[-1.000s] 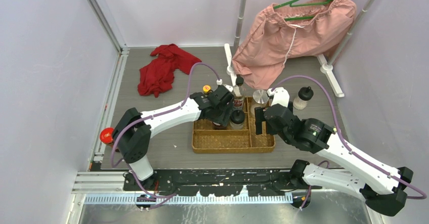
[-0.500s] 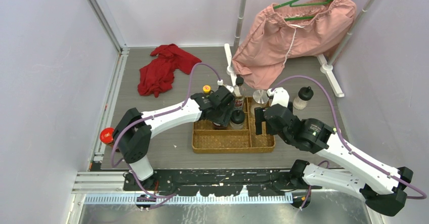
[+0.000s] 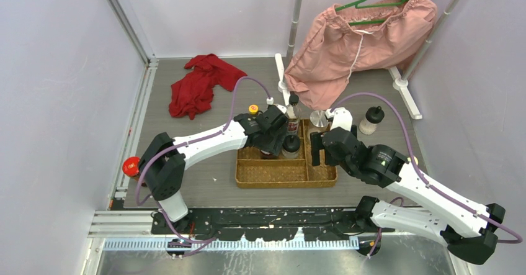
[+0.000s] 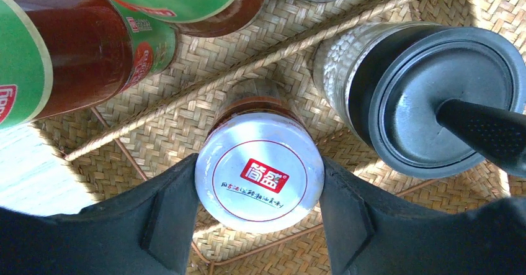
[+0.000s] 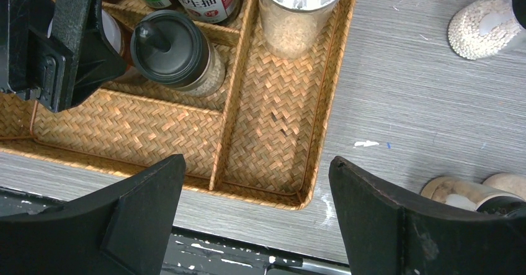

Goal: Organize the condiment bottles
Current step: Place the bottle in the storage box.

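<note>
Contact on both sides: the left pincer has its pads against a white-lid jar, so it is clenched on that jar. The jar stands upright, its foot seemingly down on the tray floor. Over the last second the arm has barely stirred and the fingers have eased apart only a shade, which I read as the start of letting go, not a fresh grab. Just off its right finger, in the same compartment, stands a black-lid shaker, near the jar but apparently not touching. Past the fingertips, across a divider, are two green-label bottles.

The right pincer gapes wide with nothing in it, above the tray's near right corner; it has crept a touch toward the tray. Ahead of it, at the far end of the long compartment, stands a silver-lid shaker. Out to its right, on the table, a bead-filled shaker waits outside the tray. In the top view a yellow-lid bottle just beyond the left pincer is already in the tray, but a red-lid jar by that arm's base is also loose.

So the jar looks placed. Several bottles remain, and the free right pincer is best set for the bead-filled one.
</note>
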You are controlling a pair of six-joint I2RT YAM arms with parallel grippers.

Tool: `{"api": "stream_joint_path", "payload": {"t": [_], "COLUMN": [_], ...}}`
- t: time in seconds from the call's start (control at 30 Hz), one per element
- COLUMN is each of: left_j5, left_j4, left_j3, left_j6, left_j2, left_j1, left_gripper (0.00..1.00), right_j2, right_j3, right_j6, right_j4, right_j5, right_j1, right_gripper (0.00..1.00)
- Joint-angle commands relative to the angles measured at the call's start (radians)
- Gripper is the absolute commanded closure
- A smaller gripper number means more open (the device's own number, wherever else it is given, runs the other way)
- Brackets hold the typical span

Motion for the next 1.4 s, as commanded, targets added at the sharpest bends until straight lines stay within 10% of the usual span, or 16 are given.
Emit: {"api": "stream_joint_path", "payload": {"t": [0.0,1.37], "left_j5": [-0.012,-0.052], "left_j4": [0.037,-0.114], "left_j3": [0.055,0.095], "left_j6": [-0.001,-0.034], "left_j2": [-0.026,-0.139], "left_j1": [-0.006,-0.007], "left_gripper": [0.35,0.25], "right_j2": [0.003,0.006], "right_j3": [0.004,-0.006], "right_j6": [-0.005,-0.008], "right_j4": [0.034,0.041], "right_j5": [0.006,-0.005], "right_j1": [0.003,0.005], "right_gripper": [0.09,0.07]}}
